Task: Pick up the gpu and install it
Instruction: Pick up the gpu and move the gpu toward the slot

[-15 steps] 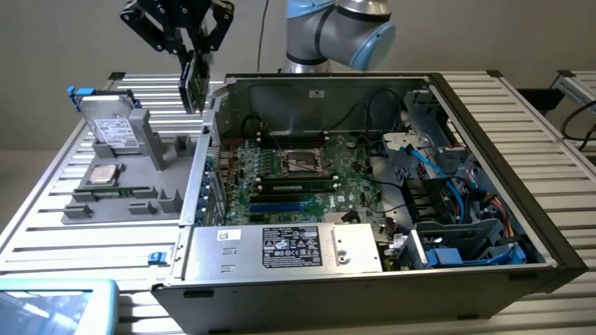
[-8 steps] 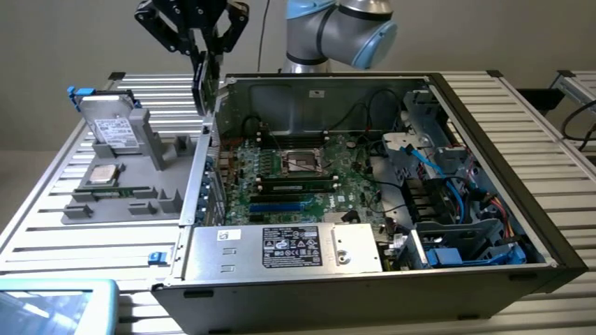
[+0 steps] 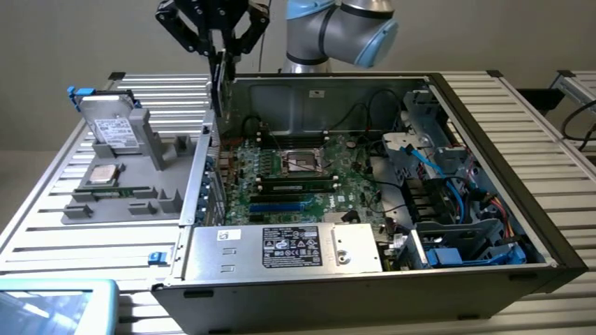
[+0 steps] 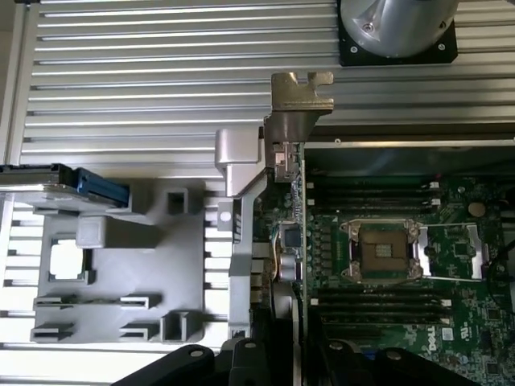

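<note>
**Gpu held edge-on over the open computer case's side wall**

The gripper (image 3: 222, 47) is clamped on the upper edge of the gpu (image 3: 222, 91), its black fingers (image 3: 191, 31) drawn in against the card's two faces. The card hangs upright and edge-on, directly over the computer case (image 3: 484, 209) wall on the exterior view's left. Its lower end is about level with that wall's rim. Whether it touches anything inside the case cannot be told.

In the wrist view the gpu (image 4: 299, 104) runs along the inside of that same wall. Its silver end bracket is towards the case's far end, near the robot base (image 4: 394, 24). The green motherboard (image 3: 279, 202) lies flat in the case bottom. On it the processor socket (image 3: 303, 162) sits open near the case's middle, with memory sticks (image 3: 298, 185) just beside it. The power supply (image 3: 279, 248), with its white-and-black label, fills the case's near corner.

Outside the case, just beside the wall below the card, a grey fixture tray (image 3: 139, 202) lies on the slatted table (image 3: 521, 105). A hard drive (image 3: 116, 129) stands tilted at the tray's far end, and a square processor chip (image 3: 102, 174) sits in a recess nearer the middle.
</note>
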{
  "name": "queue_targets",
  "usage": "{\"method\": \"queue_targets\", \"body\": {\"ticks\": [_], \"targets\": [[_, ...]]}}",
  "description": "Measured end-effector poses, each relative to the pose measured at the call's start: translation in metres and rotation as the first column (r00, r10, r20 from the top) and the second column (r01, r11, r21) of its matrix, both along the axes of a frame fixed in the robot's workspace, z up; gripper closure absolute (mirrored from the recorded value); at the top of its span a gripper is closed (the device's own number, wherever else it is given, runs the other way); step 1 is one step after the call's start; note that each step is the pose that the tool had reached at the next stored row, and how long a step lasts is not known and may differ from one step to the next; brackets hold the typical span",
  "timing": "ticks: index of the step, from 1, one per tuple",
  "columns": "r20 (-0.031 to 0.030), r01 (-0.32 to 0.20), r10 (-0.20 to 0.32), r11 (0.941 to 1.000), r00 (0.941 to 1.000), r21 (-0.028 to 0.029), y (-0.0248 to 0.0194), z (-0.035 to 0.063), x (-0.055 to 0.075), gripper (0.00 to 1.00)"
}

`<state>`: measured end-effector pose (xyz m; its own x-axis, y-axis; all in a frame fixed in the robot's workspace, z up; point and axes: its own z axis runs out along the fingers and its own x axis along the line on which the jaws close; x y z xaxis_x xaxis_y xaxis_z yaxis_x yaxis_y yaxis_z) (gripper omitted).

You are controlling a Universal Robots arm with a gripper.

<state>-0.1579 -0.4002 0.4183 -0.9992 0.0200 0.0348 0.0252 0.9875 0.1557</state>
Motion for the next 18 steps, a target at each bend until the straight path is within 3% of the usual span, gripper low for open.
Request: {"method": "queue_targets", "body": {"ticks": [5,13,18], "targets": [[-0.0007,0.0,0.0,1.0,1.0,0.0,-0.0035,-0.0022,0.021,0.72],[-0.0034,0.0,0.0,1.0,1.0,-0.0001,-0.0176,-0.0136,0.048,0.72],[-0.0034,0.0,0.0,1.0,1.0,-0.0001,-0.022,-0.0226,0.07,0.72]]}}
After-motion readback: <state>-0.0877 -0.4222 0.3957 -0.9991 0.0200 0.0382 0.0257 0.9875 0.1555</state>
